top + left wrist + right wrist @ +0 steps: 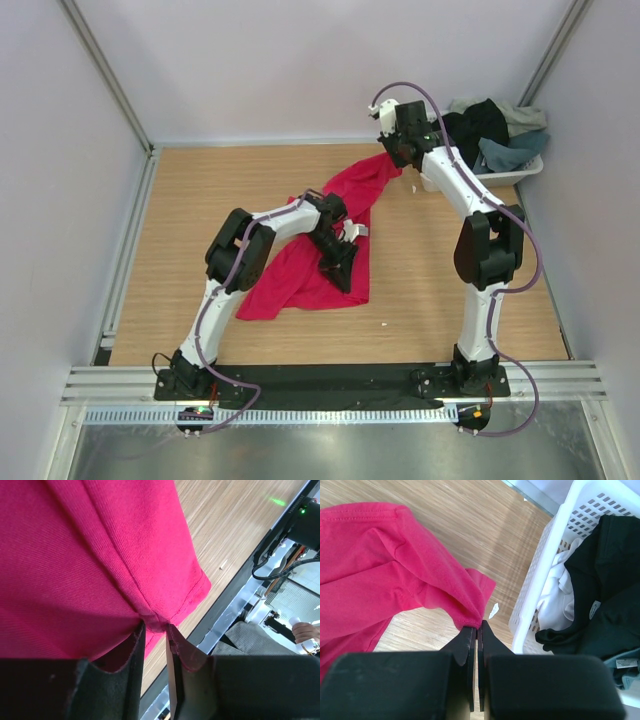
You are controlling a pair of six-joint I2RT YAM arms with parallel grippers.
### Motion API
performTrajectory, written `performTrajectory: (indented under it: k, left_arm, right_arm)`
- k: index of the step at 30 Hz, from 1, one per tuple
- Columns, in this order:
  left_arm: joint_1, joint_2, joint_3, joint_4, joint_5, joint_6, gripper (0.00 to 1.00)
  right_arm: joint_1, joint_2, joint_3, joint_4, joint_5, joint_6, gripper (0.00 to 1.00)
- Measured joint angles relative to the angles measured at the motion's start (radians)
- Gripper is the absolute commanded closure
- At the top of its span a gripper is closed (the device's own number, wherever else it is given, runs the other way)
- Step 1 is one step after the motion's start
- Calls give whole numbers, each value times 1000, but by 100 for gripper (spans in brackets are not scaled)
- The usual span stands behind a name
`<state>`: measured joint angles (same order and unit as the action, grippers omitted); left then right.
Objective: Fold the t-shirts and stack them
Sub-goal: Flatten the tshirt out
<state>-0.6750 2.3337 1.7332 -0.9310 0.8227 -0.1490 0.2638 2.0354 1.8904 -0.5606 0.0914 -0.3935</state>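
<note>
Crimson-pink t-shirt (290, 278) running diagonally between both my jaws, not yet laid flat.
Nearest me, its crumpled bulk lies on the bench (190, 210), left of centre, and my left jaws are still part open around a seamed hem fold at mid-bench. From there the cloth's long axis runs off to the far right. There my right jaws are clamped on another edge, just beside the white lattice basket (515, 172) holding the black t-shirt (485, 120) and others. I judge that spreading it means drawing the two grips apart along that diagonal.
</note>
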Motion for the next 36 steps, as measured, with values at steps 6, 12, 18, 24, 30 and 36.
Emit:
performTrajectory:
  k: [6, 12, 18, 24, 30, 36]
  left_arm:
    - [-4, 3, 8, -9, -11, 1, 75]
    - [-29, 7, 40, -39, -62, 8, 75]
    - [-74, 7, 50, -55, -103, 27, 83]
    - [-97, 7, 50, -68, -127, 39, 96]
    - [-102, -13, 50, -89, -181, 74, 100]
    - [-72, -163, 50, -137, -356, 171, 100]
  right_arm:
    - [-2, -1, -4, 1, 2, -1, 99]
    - [-4, -21, -19, 3, 3, -2, 99]
    - [-4, -33, -23, 7, 4, -5, 99]
    - [-5, -35, -26, 8, 4, -11, 99]
    - [-8, -47, -29, 7, 6, -15, 99]
    - [-19, -103, -35, 8, 27, -14, 99]
